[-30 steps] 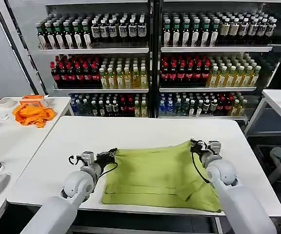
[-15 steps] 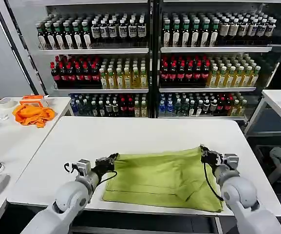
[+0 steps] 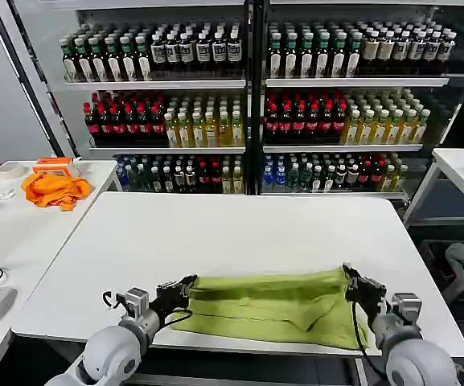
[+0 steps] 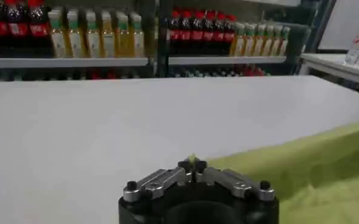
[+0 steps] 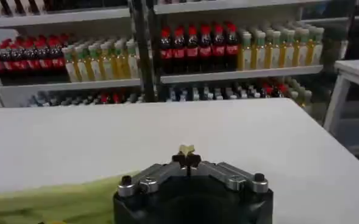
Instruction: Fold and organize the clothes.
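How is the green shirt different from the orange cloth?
The green shirt lies spread and partly folded on the near table; the orange cloth sits bunched up on the side table. The left claw and right claw each pinch a shirt corner; nothing holds the orange cloth. Both are soft fabric.

The white table (image 3: 240,229) carries a lime-green T-shirt (image 3: 268,305), folded into a long band along the table's near edge, with the far part of the tabletop bare. To the left of this table stands a second white table (image 3: 22,221), where a bright orange cloth (image 3: 53,190) lies bunched at its far end.
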